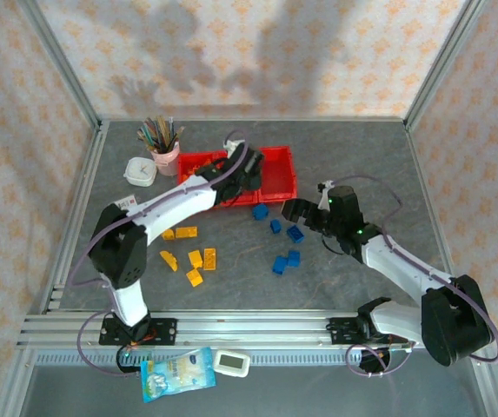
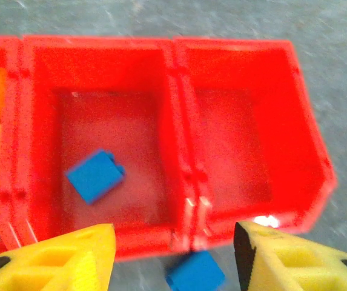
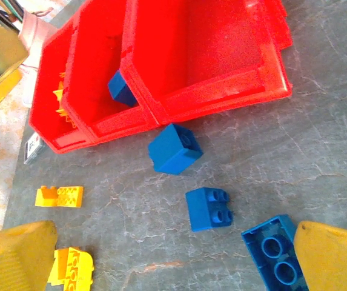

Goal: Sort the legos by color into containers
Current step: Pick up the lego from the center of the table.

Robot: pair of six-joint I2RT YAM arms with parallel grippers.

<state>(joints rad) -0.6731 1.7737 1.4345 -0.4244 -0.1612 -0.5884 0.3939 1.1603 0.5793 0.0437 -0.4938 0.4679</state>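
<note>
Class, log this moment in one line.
left gripper: open above containers | blue lego: in middle container | right gripper: open

Lab cell — aluminium frame (image 1: 249, 328), wallpapered panels (image 1: 257, 52)

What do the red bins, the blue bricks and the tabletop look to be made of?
Red bins: likely moulded plastic, smooth and slightly glossy, with a bright glint on one rim.
Blue bricks: hard plastic, with crisp studs and a hollow underside on one.
Tabletop: grey veined surface, stone-look; real stone or laminate is unclear.
</note>
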